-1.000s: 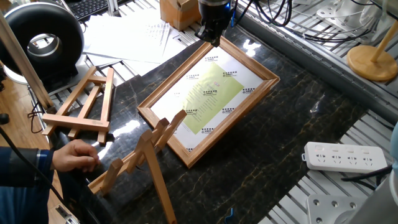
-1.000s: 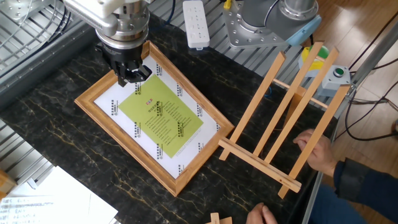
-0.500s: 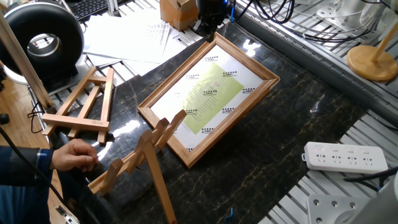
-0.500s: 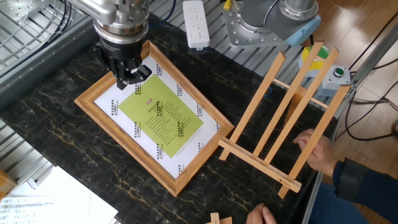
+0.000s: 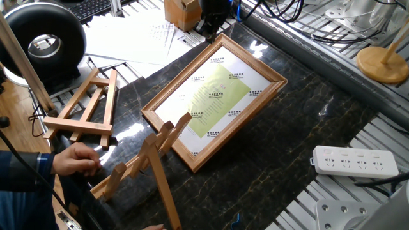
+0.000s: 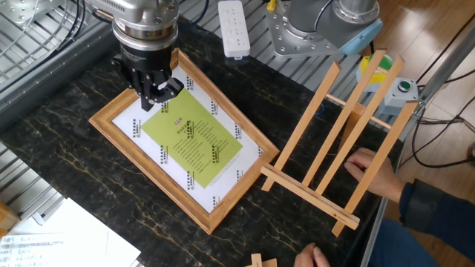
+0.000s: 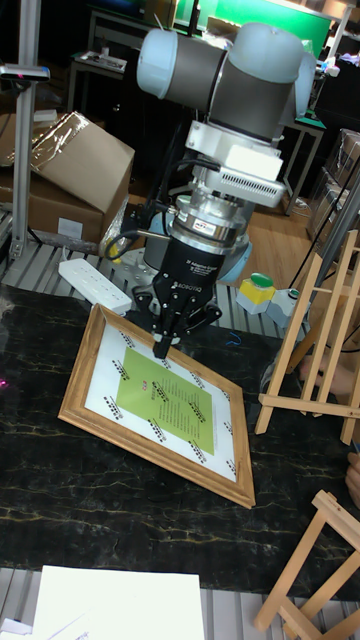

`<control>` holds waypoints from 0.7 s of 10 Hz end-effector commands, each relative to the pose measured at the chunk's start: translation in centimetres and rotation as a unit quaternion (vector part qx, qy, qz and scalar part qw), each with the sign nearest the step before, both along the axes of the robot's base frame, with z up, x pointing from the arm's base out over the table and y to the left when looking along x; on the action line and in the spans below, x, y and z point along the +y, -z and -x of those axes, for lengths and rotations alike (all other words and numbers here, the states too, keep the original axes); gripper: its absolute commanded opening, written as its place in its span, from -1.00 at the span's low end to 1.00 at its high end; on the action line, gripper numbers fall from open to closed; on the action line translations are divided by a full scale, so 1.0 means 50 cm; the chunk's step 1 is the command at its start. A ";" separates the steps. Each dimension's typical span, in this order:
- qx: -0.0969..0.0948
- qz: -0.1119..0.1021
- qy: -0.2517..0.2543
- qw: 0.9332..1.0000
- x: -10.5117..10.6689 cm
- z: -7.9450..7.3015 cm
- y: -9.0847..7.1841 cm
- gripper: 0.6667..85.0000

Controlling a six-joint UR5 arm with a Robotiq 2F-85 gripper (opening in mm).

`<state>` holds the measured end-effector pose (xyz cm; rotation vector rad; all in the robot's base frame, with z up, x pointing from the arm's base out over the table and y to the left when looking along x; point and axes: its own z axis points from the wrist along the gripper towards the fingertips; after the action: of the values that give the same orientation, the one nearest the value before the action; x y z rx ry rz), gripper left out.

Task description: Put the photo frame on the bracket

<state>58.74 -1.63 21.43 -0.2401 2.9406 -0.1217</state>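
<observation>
Wood and a probable glazed face make the one photo frame [image 5: 215,97] stiff but breakable; it lies flat on the counter [image 5: 300,121], best taken by a rim. Opposite, one bracket [image 6: 343,141] stands apart. Tall view: end effector [image 7: 162,345] nearly closed, empty, over the frame.

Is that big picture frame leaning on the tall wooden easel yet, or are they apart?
Apart. In the other fixed view the photo frame lies flat on the dark table, with bare tabletop between its corner and the bracket.
</observation>
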 end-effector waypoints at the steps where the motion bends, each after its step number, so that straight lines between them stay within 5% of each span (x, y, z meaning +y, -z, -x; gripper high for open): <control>1: -0.006 0.007 0.059 0.998 -0.021 0.000 -0.005 -0.99; 3: -0.013 0.035 0.070 0.997 -0.052 -0.004 -0.010 -0.99; 4: -0.009 0.032 0.074 0.997 -0.049 0.000 -0.009 -0.99; 7: 0.039 -0.046 0.033 0.998 0.040 0.042 0.004 -0.99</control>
<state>57.82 -2.29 21.43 -0.0977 2.9814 -0.1356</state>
